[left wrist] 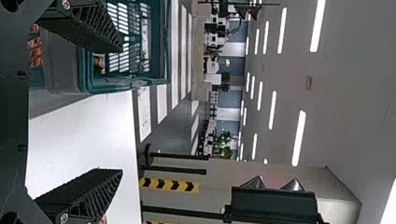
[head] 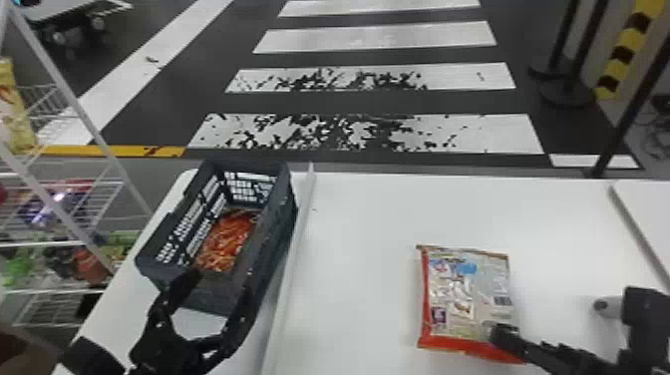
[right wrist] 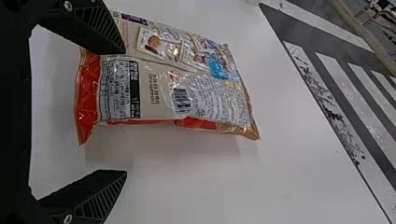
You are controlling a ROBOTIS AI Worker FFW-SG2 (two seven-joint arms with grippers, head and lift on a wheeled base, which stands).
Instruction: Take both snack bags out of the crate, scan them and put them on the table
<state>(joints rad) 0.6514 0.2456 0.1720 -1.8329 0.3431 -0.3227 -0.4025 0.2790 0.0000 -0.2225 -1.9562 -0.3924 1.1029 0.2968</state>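
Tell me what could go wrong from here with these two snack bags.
The left end effector, open at the crate's near end, might snag the rim before reaching the orange snack bag low inside. The right end effector has one finger over the snack bag on the table, so closing it could crumple that bag. Flipping that bag might hide its upturned barcode.

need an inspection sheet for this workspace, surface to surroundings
surface: white table, raised strip beside crate
job's things: one snack bag inside crate, the other lying on the table
clutter: grey rounded item by right gripper, identity unclear
grippers: left open at crate's near end; right open at bag on table
cables: possible thin dark loops, floor, far right
surroundings: wire shelf left, striped floor beyond
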